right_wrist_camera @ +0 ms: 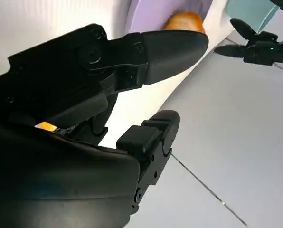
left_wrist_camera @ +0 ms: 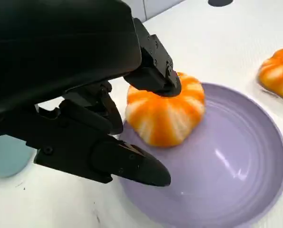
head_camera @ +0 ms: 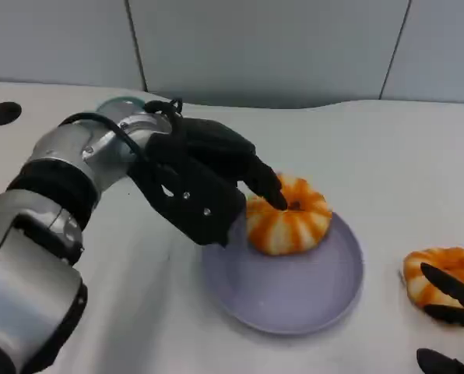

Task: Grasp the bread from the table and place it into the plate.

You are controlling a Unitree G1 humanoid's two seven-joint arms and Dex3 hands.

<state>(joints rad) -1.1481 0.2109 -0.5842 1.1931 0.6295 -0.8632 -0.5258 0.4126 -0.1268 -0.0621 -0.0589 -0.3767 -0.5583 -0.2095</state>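
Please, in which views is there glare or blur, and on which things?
Left wrist view: a white glare streak on the purple plate; the left hand looks soft, close to the lens. Head view: the bread is sharp. Right wrist view: the right hand is dark, little detail.

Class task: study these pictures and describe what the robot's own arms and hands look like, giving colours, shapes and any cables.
The left forearm is a silver metal cylinder with black bands, and a thin black cable loops near the wrist. The left robot hand is matt black, with a boxy palm, visible screws and rounded fingertips. The right robot hand has the same black tapered fingers.
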